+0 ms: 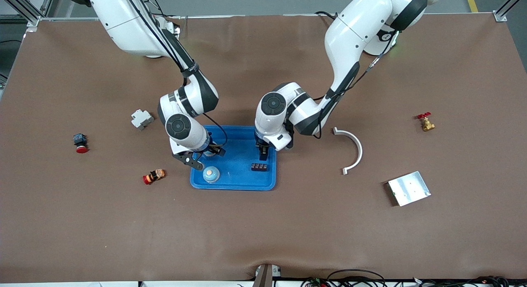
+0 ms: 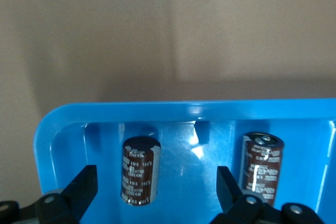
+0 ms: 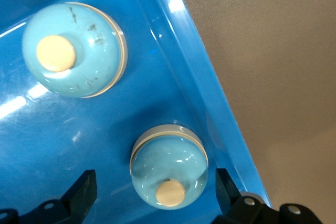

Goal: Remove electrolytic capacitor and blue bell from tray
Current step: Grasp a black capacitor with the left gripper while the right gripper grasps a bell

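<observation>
Sitting between open right pincer [image 3: 152,192] fingers: bell [image 3: 168,167].

Brown table [image 1: 263,233] with blue tray [image 1: 236,182]

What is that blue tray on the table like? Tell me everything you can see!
The blue tray is a shiny, plastic-looking rectangle with rounded corners and a low raised rim. It lies flat on the brown table, about midway between the two arms' ends. Inside it sit two pale blue bells with cream buttons near one edge, and dark brown capacitors lying on their sides near another. Both open grippers hang just above it, touching nothing.
</observation>
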### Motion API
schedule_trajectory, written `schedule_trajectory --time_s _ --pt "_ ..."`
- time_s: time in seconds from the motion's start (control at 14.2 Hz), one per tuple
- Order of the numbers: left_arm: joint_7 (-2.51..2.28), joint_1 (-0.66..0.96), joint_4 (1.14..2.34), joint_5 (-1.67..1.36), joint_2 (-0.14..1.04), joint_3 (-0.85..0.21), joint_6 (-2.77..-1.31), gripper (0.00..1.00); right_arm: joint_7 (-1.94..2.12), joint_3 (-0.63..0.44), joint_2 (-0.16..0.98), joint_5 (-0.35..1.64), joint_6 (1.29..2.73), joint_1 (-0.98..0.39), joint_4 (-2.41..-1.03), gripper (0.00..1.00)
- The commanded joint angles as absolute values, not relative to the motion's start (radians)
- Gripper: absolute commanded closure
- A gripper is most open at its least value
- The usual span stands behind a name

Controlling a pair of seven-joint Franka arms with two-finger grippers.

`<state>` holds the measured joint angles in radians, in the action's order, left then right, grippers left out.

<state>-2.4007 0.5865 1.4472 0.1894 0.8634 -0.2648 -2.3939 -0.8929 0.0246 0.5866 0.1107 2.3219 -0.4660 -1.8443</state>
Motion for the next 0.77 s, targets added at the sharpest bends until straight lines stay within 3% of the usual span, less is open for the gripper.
schedule_trajectory --time_s 0.0,0.49,0.56,0.63,0.7 --pt "-2.418 0.621 1.425 0.216 0.891 -0.233 -2.414 0.0 -0.911 0.032 0.592 0.11 2.326 -0.456 -1.842 0.0" --pt "-2.421 0.664 1.425 0.216 0.9 -0.201 -2.425 0.0 -0.93 0.032 0.603 0.114 2.332 -0.446 -1.839 0.0" --pt "-2.419 0.676 1.425 0.227 0.902 -0.192 -2.425 0.05 -0.93 0.034 0.604 0.114 2.333 -0.446 -1.838 0.0" --pt "-2.421 0.684 1.425 0.233 0.903 -0.187 -2.425 0.16 -0.93 0.032 0.604 0.114 2.333 -0.446 -1.836 0.0" --pt "-2.419 0.684 1.425 0.235 0.904 -0.187 -2.425 0.35 -0.93 0.034 0.61 0.114 2.335 -0.446 -1.835 0.0"
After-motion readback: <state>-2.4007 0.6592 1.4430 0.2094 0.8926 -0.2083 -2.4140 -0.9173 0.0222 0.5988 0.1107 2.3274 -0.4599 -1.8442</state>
